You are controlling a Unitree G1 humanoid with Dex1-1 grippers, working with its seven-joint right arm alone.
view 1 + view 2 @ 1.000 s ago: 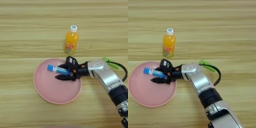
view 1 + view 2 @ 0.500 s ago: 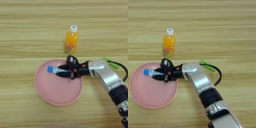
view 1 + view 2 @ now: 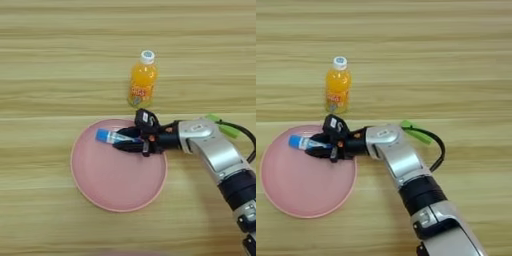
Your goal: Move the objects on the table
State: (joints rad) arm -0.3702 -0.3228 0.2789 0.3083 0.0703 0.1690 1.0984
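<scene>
In the left eye view, the blue stick-shaped tube with white label [image 3: 111, 136] lies across the upper left part of the round pink plastic plate [image 3: 110, 185]. Its blue end points to the left and its right end goes between the 2 black fingers [image 3: 131, 132] of the right gripper [image 3: 129, 140]. The jaws are narrow and closed on this tube, 1 finger above it and 1 below. I cannot tell if the tube touches the plate surface or is just above it. The small orange-drink bottle with white cap [image 3: 142, 80] stands upright on the wide light wooden table [image 3: 50, 75], just behind the plate's far rim and near the gripper's back, but apart from both. The silver forearm [image 3: 212, 150] comes in from the right, with a green object on the table beside it.

In the right eye view, the same tube [image 3: 303, 144] is again held in the gripper [image 3: 318, 148] over the plate [image 3: 301, 195], and the bottle [image 3: 337, 86] stands behind the plate's far rim.
</scene>
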